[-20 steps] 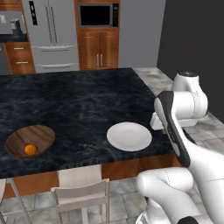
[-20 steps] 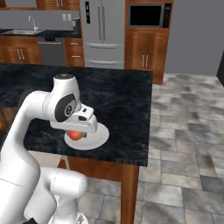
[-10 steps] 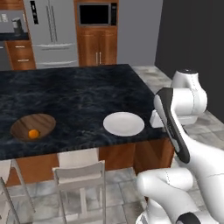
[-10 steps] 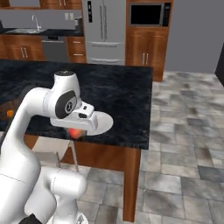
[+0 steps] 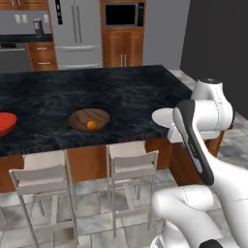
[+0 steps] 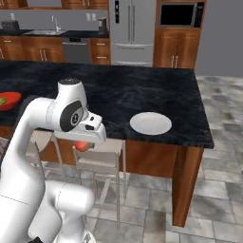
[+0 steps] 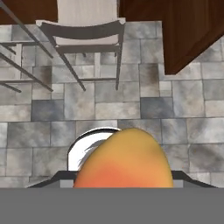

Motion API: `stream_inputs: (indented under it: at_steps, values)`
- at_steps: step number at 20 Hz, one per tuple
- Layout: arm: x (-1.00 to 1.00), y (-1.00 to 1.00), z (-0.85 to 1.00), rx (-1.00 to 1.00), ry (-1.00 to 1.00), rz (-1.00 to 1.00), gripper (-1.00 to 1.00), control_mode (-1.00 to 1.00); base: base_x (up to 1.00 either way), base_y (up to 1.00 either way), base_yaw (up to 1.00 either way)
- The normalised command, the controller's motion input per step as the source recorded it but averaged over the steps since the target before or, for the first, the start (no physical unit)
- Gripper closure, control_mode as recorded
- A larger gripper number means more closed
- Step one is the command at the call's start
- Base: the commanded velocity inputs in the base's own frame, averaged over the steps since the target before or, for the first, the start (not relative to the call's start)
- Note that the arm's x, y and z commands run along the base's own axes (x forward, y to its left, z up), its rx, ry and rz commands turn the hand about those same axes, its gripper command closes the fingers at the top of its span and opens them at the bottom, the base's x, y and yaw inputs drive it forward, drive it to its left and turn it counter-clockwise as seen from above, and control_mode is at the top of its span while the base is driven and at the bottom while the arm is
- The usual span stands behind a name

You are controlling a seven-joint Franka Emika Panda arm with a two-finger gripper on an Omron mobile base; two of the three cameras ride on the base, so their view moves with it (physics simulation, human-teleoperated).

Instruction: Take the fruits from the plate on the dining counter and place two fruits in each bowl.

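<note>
My gripper (image 6: 83, 142) is shut on the red-orange fruit (image 7: 122, 162), which hides the fingertips in the hand view. It hangs off the dining counter's (image 5: 97, 94) front edge, over floor tiles and a chair. The white plate (image 6: 150, 123) lies bare near the counter's right end, to the right of the gripper. The orange ball (image 5: 91, 125) rests in the brown wooden bowl (image 5: 82, 116). The red bowl (image 5: 5, 123) sits at the far left; a bit of green (image 6: 1, 101) shows in it. The olive-brown fruit is hidden.
Pale chairs (image 5: 131, 162) stand along the counter's front, one right below the hand (image 7: 83, 30). The counter's wood base (image 6: 185, 185) is to the right. Fridge, oven and cabinets line the back wall.
The whole scene has slid right in both base views: the base has driven left along the counter. The red bowl has come into view. The fruit stays in the gripper.
</note>
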Motion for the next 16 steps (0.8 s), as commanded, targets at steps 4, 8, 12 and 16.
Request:
stream_inputs:
  at_steps: [4, 8, 12, 16]
  values:
    - [0.0, 0.0, 0.0, 0.0, 0.0, 0.0, 1.0, 1.0, -0.06, 1.0, 0.0]
    - [0.0, 0.0, 0.0, 0.0, 0.0, 0.0, 1.0, 1.0, 0.0, 1.0, 0.0]
    - [0.0, 0.0, 0.0, 0.0, 0.0, 0.0, 1.0, 1.0, 0.0, 1.0, 0.0]
    - [0.0, 0.0, 0.0, 0.0, 0.0, 0.0, 1.0, 1.0, 0.02, 1.0, 0.01]
